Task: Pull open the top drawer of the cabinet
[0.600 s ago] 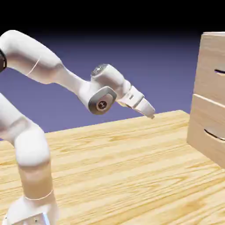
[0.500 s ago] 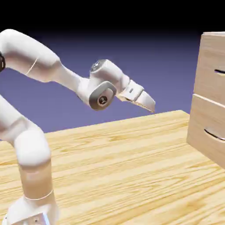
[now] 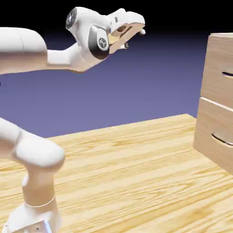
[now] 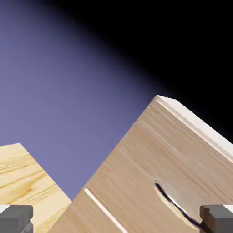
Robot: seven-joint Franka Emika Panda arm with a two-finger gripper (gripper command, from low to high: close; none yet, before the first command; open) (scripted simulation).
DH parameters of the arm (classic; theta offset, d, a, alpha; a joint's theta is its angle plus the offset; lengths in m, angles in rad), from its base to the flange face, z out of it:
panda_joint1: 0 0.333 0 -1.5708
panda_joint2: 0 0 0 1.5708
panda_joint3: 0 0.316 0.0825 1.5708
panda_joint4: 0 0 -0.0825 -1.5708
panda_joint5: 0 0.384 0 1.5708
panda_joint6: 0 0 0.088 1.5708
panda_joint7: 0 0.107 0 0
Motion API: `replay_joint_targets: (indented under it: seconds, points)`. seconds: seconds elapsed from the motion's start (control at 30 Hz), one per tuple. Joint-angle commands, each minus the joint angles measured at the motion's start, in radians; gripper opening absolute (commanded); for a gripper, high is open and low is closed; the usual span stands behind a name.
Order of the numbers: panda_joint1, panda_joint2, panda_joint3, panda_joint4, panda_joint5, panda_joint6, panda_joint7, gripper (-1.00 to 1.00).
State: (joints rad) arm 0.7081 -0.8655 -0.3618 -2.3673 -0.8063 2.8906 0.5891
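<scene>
The pale wood cabinet (image 3: 218,100) stands at the exterior view's right edge. Its top drawer (image 3: 220,73) is shut, with a dark handle (image 3: 227,73) cut off by the frame. My gripper (image 3: 135,32) hangs high in the air, well left of the cabinet and above drawer height, fingers pointing right. In the hand view the cabinet (image 4: 154,177) fills the lower right, tilted, and the top drawer's handle (image 4: 175,205) shows as a dark bar. My grey fingertips (image 4: 16,217) sit far apart at the bottom corners with nothing between them; the gripper (image 4: 116,220) is open.
The lower drawer (image 3: 216,136) with its curved handle (image 3: 223,139) sits beneath the top one. The yellow wooden tabletop (image 3: 127,173) stretches from the robot base to the cabinet. The arm's base (image 3: 34,200) stands at lower left.
The hand has risen steeply from well above the table to high in the air. It has tipped from pointing downward to pointing level toward the cabinet.
</scene>
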Motion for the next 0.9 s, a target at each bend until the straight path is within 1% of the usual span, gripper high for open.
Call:
replay_joint_targets:
  seconds: [0.0,0.87]
  points:
    - [0.036,-0.015,-0.019,0.023,-0.042,-0.008,-0.008,0.00]
    - [0.979,-0.415,-0.509,0.622,-1.134,-0.206,-0.214,0.00]
